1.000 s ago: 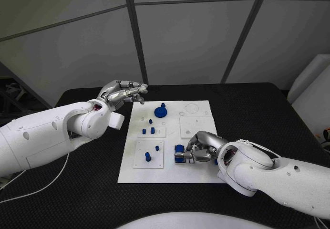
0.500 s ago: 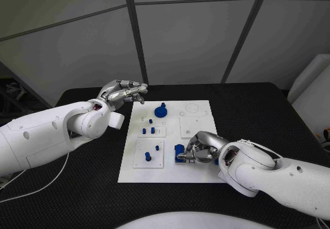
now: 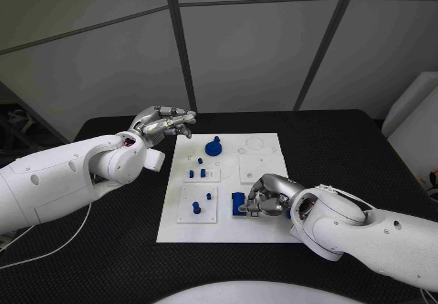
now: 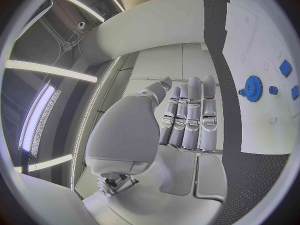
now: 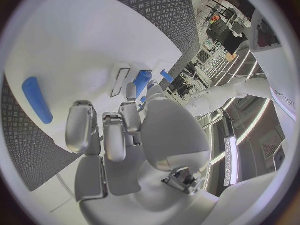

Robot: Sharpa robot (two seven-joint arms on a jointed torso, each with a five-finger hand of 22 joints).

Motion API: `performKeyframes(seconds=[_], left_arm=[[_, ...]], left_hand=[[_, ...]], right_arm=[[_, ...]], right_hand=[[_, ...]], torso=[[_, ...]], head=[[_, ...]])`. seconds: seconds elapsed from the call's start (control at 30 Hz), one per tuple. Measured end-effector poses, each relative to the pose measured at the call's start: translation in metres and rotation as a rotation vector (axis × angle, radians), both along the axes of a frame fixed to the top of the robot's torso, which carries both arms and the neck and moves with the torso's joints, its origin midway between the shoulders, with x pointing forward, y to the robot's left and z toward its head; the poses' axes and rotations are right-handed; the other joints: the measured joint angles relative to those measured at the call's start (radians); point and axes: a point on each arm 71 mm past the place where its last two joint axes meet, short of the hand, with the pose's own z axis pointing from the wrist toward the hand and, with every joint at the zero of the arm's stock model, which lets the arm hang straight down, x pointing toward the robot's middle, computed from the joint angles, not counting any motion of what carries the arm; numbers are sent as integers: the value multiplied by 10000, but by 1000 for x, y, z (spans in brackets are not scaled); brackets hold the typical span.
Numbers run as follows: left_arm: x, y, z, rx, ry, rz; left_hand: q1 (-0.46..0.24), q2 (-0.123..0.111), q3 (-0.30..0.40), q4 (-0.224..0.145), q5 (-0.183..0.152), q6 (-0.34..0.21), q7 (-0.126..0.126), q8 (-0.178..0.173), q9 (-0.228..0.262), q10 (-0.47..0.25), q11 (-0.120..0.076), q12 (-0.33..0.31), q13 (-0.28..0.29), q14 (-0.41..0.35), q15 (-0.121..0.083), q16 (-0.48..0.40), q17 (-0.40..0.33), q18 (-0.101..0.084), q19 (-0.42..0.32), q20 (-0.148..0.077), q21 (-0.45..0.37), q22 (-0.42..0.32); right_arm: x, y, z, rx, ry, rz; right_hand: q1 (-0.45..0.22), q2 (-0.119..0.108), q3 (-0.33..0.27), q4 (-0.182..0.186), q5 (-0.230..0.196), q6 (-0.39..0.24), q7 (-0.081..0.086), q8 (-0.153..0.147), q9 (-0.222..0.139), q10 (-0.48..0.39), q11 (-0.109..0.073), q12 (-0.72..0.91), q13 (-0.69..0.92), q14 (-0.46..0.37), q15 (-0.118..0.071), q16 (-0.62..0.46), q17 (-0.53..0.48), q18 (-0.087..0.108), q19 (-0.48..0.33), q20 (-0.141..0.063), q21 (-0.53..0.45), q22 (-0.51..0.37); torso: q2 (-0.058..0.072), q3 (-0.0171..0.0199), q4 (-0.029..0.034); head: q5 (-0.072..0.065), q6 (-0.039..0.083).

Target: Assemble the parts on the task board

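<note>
Fingers [image 3: 258,201] of right hand [image 3: 268,196] are just right of blue part [image 3: 241,204] near task board [image 3: 264,235] front edge. Blue gear part [image 3: 214,147] stands farther back. Left hand [image 3: 164,121] hovers over bench [image 3: 109,247] beside board's far-left corner, fingers curled, holding nothing.

You have a black textured table [image 3: 347,152] under everything, grey wall panels [image 3: 246,57] at twelve o'clock, and a white cable [image 3: 55,244] trailing at eight o'clock.

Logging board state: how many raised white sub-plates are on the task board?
3: left middle, left near, and right middle. The right hand may hide another.
</note>
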Motion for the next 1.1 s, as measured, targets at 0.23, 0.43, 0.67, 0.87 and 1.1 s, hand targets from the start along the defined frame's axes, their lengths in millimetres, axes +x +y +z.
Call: performKeyframes(seconds=[0.23, 0.43, 0.67, 0.87, 1.1], left_arm=[[0, 0, 0, -1, 4, -6], [0, 0, 0, 3, 5, 0], [0, 2, 0, 14, 7, 23], [0, 1, 0, 13, 11, 22], [0, -1, -1, 0, 13, -7]], left_hand=[[0, 0, 0, 0, 0, 0, 0, 0, 0, 0, 0, 0, 0, 0, 0, 0, 1, 0, 0, 0, 0, 1], [0, 0, 0, 0, 0, 0, 0, 0, 0, 0, 0, 0, 0, 0, 0, 0, 1, 0, 0, 0, 0, 1], [0, 0, 0, 0, 0, 0, 0, 0, 0, 0, 0, 0, 0, 0, 0, 0, 2, 0, 0, 0, 0, 2], [0, 0, 0, 0, 0, 0, 0, 0, 0, 0, 0, 0, 1, -5, 5, 0, 3, 1, 0, 0, 0, 2], [0, 0, 0, 0, 0, 0, 0, 0, 0, 0, 0, 0, 0, -36, 36, 0, 3, 1, 0, 0, 0, -12]], right_arm=[[-1, -2, 1, 8, -55, 6], [-3, -15, 5, 275, -336, -124], [-1, -48, 22, 712, -786, -511], [1, -83, 27, 436, -851, -1112], [3, -102, 26, -31, -949, -1437]], right_hand=[[39, -40, -60, 6, 89, -1, 1, 0, 12, 0, 0, 3, 23, 0, 0, 0, 0, 0, 0, 0, 1, -5], [187, -128, -91, 3, 322, -258, 113, -230, -73, -59, 58, -122, -76, 0, 1, -23, -1, 0, -56, -45, -139, -174], [530, 52, -103, -9, 702, -469, 315, -913, -456, -181, 254, -299, -200, -16, 94, -58, -1, 0, -197, 95, -255, -311], [618, 65, -118, 7, 758, -463, 402, -1249, -697, -161, 344, -336, -170, 19, 129, -58, -1, 0, -174, 117, -255, -242], [618, 65, -217, 106, 892, -125, 338, -1387, -833, -69, 392, -102, 49, 19, 129, -58, -2, 1, -141, 149, -184, -127]], torso=[[0, 1, -1], [-3, 5, -13], [-16, 7, -23], [-23, -2, -27], [-19, -1, -45]], head=[[11, -4], [6, 22], [-34, 29], [-131, 60], [-234, 93]])
